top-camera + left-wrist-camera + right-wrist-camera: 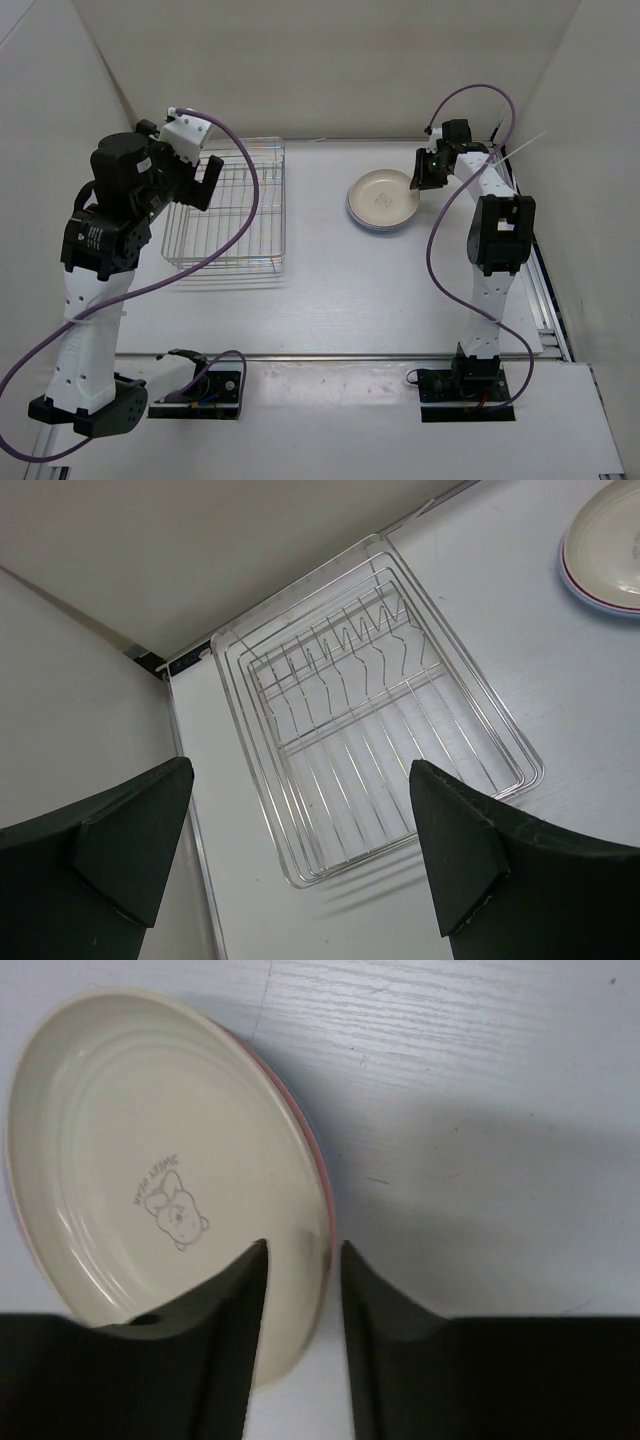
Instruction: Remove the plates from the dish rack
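The silver wire dish rack [228, 205] lies at the left of the table and holds no plates; it also fills the left wrist view [370, 710]. The three plates sit stacked on the table at the right: the cream-white plate [383, 195] on top, the pink plate [318, 1165] showing as a thin rim under it, the light blue plate [380, 229] as a thin edge at the bottom. My right gripper [305, 1245] straddles the stack's rim, jaws slightly apart, with a gap beside the rim. My left gripper [300, 770] hangs wide open and empty above the rack's left side.
White walls close in the table at the back and on both sides. A metal rail [545, 290] runs along the table's right edge. Purple cables loop from both arms. The stack also shows at the top right of the left wrist view [610, 550].
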You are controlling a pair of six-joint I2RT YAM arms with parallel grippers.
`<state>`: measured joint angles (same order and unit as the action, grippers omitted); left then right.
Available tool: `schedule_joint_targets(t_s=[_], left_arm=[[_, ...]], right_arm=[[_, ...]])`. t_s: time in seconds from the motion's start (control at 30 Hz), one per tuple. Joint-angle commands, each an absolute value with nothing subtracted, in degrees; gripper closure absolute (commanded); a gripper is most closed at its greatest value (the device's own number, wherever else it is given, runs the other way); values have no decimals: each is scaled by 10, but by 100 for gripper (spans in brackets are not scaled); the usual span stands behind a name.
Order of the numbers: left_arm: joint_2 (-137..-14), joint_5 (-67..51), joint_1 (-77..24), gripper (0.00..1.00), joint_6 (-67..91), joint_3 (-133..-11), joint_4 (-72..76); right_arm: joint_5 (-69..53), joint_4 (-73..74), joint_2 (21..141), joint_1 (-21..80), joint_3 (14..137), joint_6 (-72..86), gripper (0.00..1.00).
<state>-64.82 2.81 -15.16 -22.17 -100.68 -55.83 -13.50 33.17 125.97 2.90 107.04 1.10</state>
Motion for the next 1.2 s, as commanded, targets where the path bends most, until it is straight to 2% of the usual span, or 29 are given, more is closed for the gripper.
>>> schedule_joint_targets(t_s=[0.0,0.1,0.2,0.37,0.63,0.7,0.77,0.9,0.97,1.1,1.17], left_arm=[[-642,10,-143,0,-215,-1027,-567],[-642,10,-143,0,-215,-1027,-567],[-642,10,-143,0,-215,-1027,-567],[-642,10,-143,0,-215,-1027,-567],[-620,65,-108,0,-169,-945,-509],[-620,65,-96,0,-157,-922,-509],[-620,72,-81,0,-134,-880,-492],[-641,86,-65,0,-90,-830,-476],[-660,86,-44,0,-57,-819,-468],[-679,57,2,0,-2,-799,-445],[-693,6,37,0,10,-799,-451]], right_arm=[[-151,333,1256,28,1085,0,57],[-166,340,1256,28,1091,0,46],[-171,340,1245,28,1091,0,43],[-159,345,1212,28,1091,0,31],[-107,358,1181,-3,1085,-5,29],[-107,368,1154,-18,1085,-18,22],[-114,410,1127,-27,1092,-23,0],[-144,488,1061,-57,1108,-35,0],[-139,502,990,-75,1073,-35,0],[-115,495,833,-114,948,-50,0],[-87,495,741,-134,877,-70,0]])
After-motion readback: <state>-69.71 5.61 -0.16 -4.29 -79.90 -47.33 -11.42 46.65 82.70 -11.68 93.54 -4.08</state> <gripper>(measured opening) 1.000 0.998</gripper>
